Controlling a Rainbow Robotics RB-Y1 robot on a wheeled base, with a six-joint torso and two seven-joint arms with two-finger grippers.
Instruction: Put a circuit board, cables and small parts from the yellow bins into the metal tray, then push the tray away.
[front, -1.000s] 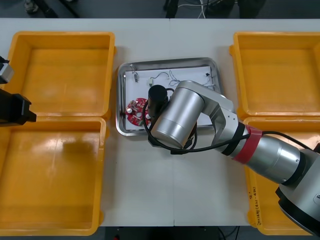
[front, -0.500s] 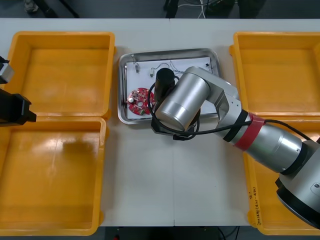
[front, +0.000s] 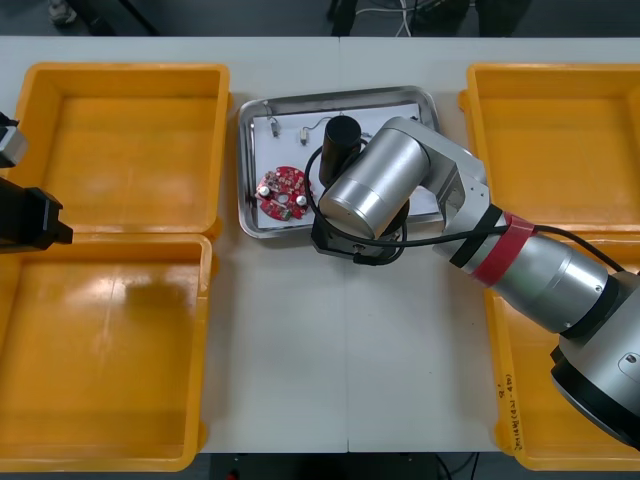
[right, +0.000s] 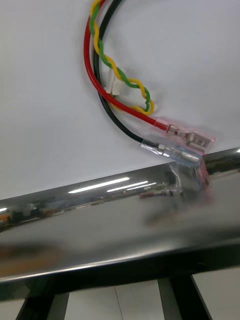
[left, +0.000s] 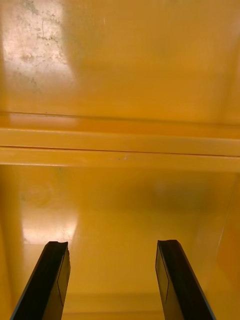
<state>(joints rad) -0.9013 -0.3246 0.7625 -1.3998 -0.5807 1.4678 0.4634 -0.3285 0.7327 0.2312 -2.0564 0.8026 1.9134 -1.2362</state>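
The loading looks done and the last step, pushing the tray away, appears to be in hand. The metal tray (front: 243, 170) lies between the two far yellow bins (front: 130, 70), towards the far side of the bench (front: 340, 350). The right arm reaches across so that its wrist covers the tray's near right part. In the right wrist view the right end effector (right: 114, 295) has its fingers (right: 186, 300) spread apart, low against the outside of the tray's shiny near wall. The next move, as I judge it, calls for a steady, level shove straight away from the robot. The fingers should stay below the rim so they neither ride over it nor turn the tray askew. Inside, the tray is white. A round red circuit board (front: 282, 193) lies flat near its left side, with what seem to be small metal parts (front: 273, 128) beyond it near the far wall. A red lead and a black lead (right: 120, 125) end in clear-sleeved terminals that touch the near wall. The left end effector (left: 112, 250) hangs idle with its fingers spread, over the wall between the two left bins.
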